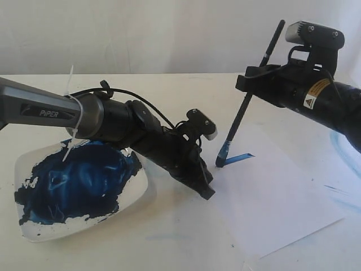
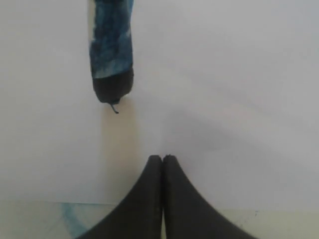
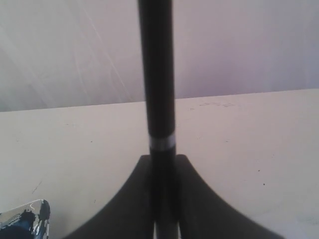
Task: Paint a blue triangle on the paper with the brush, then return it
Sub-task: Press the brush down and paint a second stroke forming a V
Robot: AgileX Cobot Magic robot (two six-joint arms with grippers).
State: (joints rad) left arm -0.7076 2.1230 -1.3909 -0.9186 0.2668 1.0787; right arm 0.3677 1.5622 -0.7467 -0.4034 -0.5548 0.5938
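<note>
Blue paint [image 1: 79, 180], dark and thickly smeared, filled most of the white rounded dish [image 1: 140, 199], which sat on the table [image 1: 186, 248] just beside the paper [image 1: 282, 197], off the sheet's edge on the left arm's side. A few small specks of the same paint dotted the dish's bare rim. One corner of the dish also showed in the right wrist view, with a little blue in it [image 3: 25, 219]. The paper lay flat on the table. The brush [image 1: 248, 101] stood over it, tilted, with its handle leaning away from the dish and its blue-stained tip [image 2: 112, 50] down at the sheet's surface, in the part of the paper nearest the dish. A short blue stroke [image 1: 241, 157] lay on the paper right beside that tip, running away from the dish. The right gripper [image 1: 251, 84] was clamped on the brush's black handle well above the paper; in its own view its claw [image 3: 164, 199] was closed narrowly around the handle [image 3: 157, 74], just below the pale band. The left gripper [image 1: 206, 189] was low over the paper's edge nearest the dish, its claw [image 2: 163, 164] pressed together with nothing in it; whether it touched the sheet could not be told. Pale blue smears [image 1: 344, 147] marked the table beyond the paper's opposite side.
</note>
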